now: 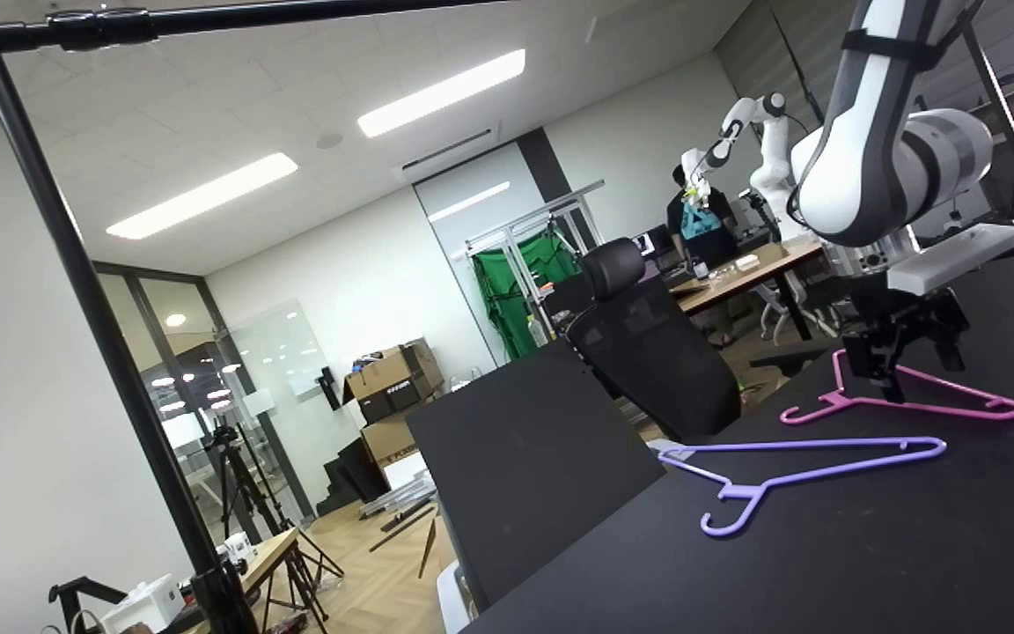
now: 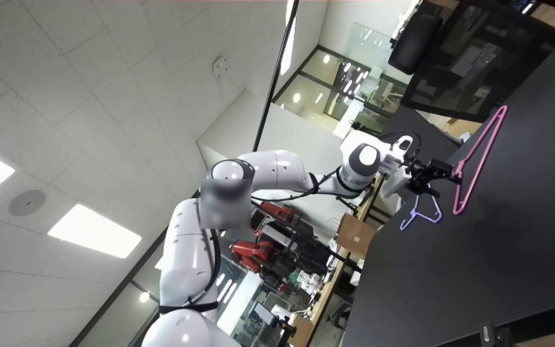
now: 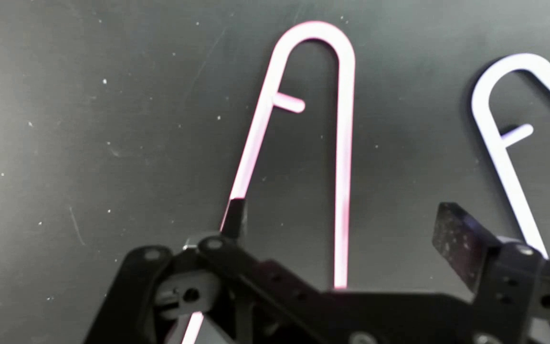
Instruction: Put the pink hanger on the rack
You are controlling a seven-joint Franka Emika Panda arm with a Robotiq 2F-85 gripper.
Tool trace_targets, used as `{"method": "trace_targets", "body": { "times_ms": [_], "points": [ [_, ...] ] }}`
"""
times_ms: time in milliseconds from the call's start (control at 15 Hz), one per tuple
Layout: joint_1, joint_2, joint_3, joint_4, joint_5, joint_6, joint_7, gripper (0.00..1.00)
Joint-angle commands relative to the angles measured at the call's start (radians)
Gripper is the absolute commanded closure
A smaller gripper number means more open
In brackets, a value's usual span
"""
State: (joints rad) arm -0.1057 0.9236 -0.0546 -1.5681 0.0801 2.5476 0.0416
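The pink hanger [image 1: 929, 408] lies flat on the black table; it also shows in an exterior view [image 2: 484, 159] and the wrist view [image 3: 344, 143]. My gripper [image 1: 922, 374] is directly over it, pointing down; it also shows in an exterior view [image 2: 447, 187]. In the wrist view the fingers [image 3: 344, 215] are wide apart. One hanger bar runs between them, and the left finger covers part of the other bar. Whether a fingertip touches the hanger I cannot tell. The rack's black pole [image 1: 89, 291] and top bar [image 1: 296, 13] stand far from the gripper.
A lavender-purple hanger [image 1: 850, 469] lies close beside the pink one, also seen in the wrist view [image 3: 506, 167]. An office chair [image 1: 657, 352] and a dark panel [image 1: 533, 467] stand beyond the table edge. A thin black tube [image 2: 277, 72] rises behind the arm.
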Motion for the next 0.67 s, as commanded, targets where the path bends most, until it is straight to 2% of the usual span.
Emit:
{"method": "trace_targets", "body": {
  "times_ms": [0,67,133,200,600],
  "points": [
    [0.028,0.035,-0.019,0.036,-0.005,0.011,0.057,0.00],
    [0.033,0.040,-0.022,0.036,-0.006,0.023,0.061,0.25],
    [0.037,0.044,-0.025,0.037,-0.007,0.027,0.065,0.26],
    [0.041,0.047,-0.027,0.037,-0.008,0.034,0.066,0.32],
    [0.050,0.055,-0.039,0.044,-0.012,0.038,0.070,0.75]
  ]
}}
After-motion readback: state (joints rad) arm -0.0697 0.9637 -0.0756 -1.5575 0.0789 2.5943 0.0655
